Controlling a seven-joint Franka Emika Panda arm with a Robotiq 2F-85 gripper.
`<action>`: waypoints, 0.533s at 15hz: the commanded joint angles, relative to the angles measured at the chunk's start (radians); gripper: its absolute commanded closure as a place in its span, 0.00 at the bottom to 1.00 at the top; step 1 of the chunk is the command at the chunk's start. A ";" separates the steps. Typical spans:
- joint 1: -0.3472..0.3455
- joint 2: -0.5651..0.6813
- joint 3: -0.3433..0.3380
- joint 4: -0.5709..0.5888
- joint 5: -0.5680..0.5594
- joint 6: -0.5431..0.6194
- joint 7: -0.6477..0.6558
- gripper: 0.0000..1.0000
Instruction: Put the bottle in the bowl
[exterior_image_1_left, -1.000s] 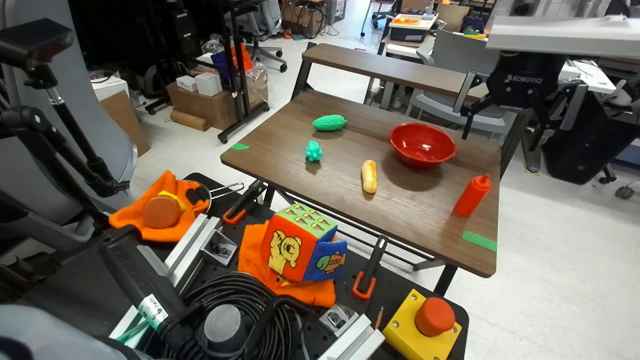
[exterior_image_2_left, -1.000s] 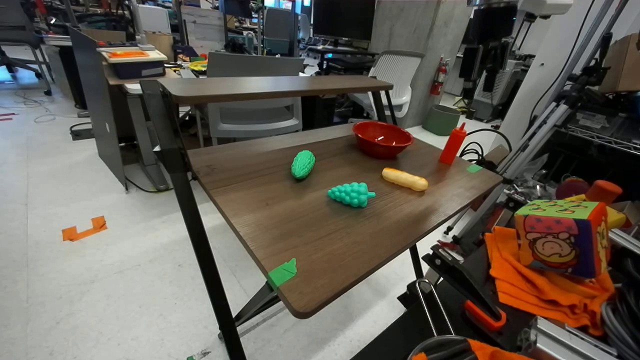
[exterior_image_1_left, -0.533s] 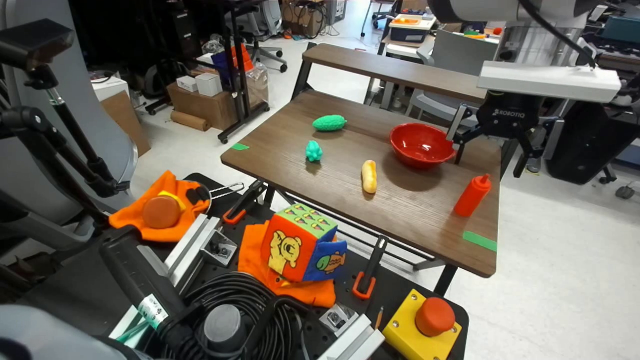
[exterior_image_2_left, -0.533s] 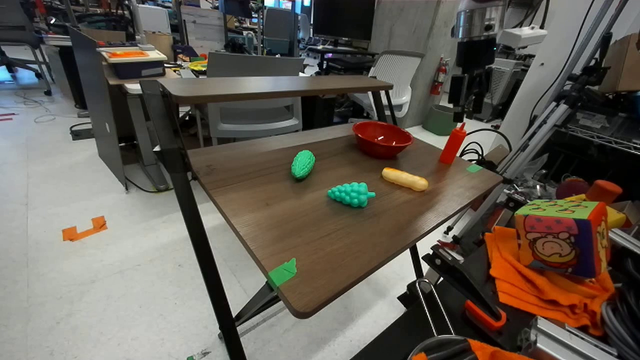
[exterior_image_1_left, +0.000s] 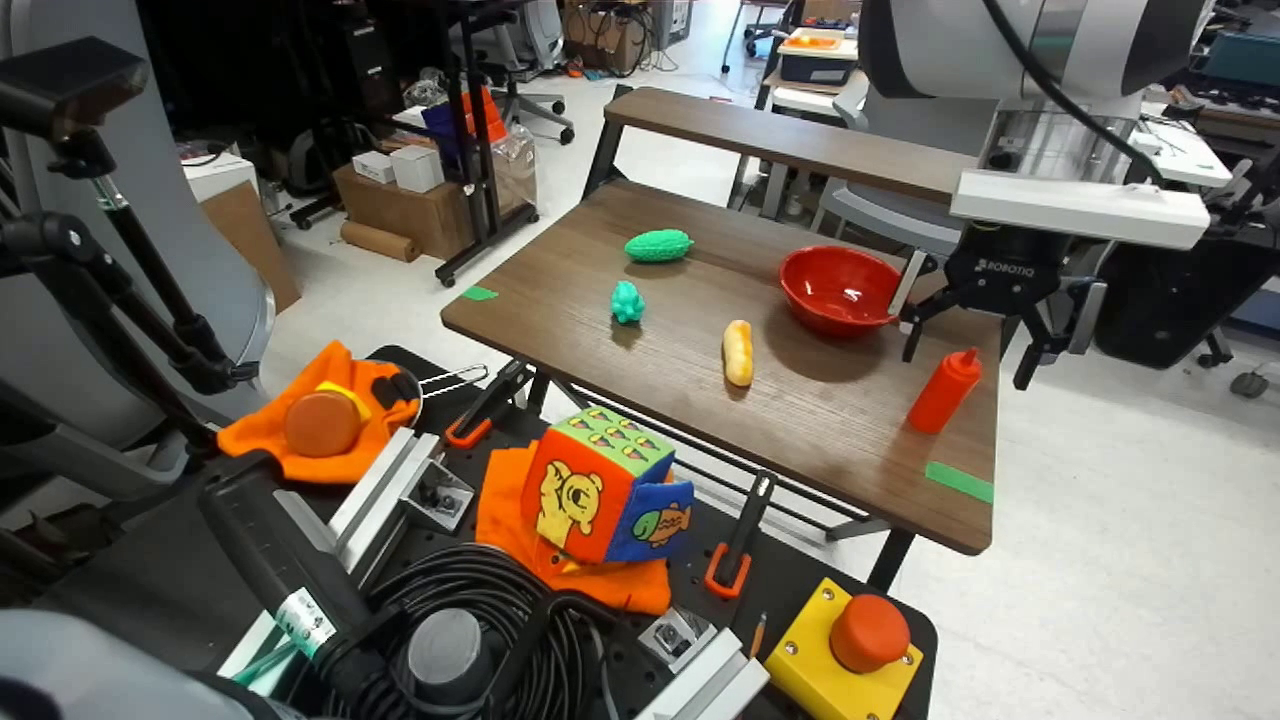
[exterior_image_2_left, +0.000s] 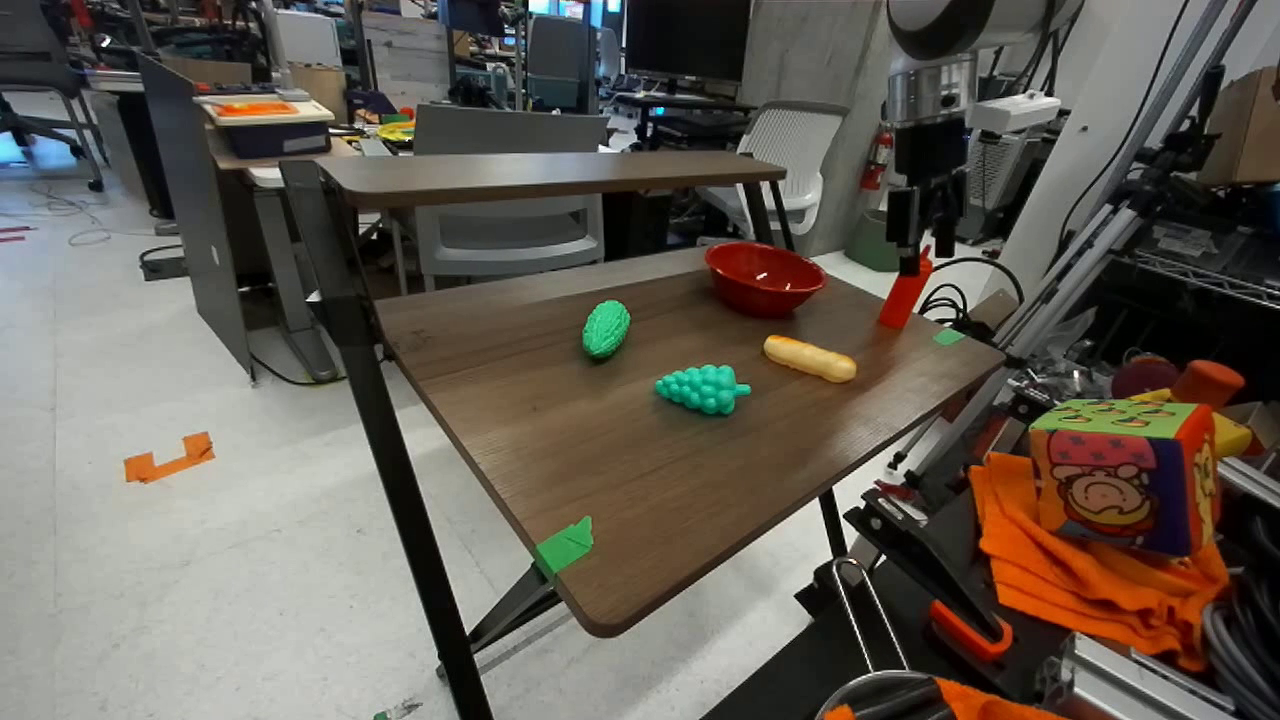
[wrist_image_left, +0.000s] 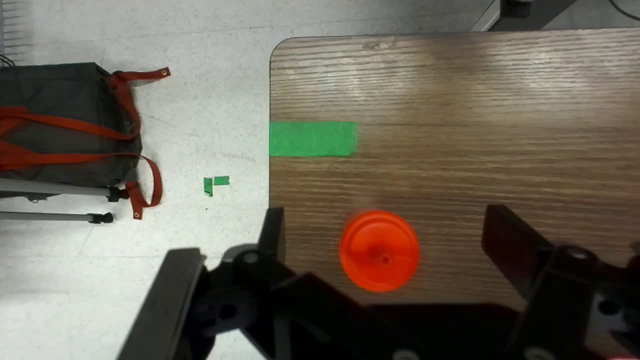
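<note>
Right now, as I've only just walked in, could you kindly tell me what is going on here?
A robot arm hangs over the table, its jaws standing open near the top of the red bottle, which shows between them in the wrist view. Nothing is gripped. The bottle stands upright on the table, outside the red bowl, so putting it in there is not yet done.

Both exterior views slant down across the table (exterior_image_1_left: 690, 315); the nearer wrist view faces straight down at its corner.

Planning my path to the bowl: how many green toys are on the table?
2: in both exterior views, an oval one left of the bowl, a grape bunch left of the breadstick; none seems hidden.
</note>
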 joint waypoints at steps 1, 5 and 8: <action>-0.013 0.060 0.011 0.088 -0.004 -0.079 -0.026 0.02; -0.007 0.096 0.007 0.131 -0.024 -0.113 -0.033 0.39; 0.004 0.105 0.002 0.144 -0.057 -0.102 -0.030 0.61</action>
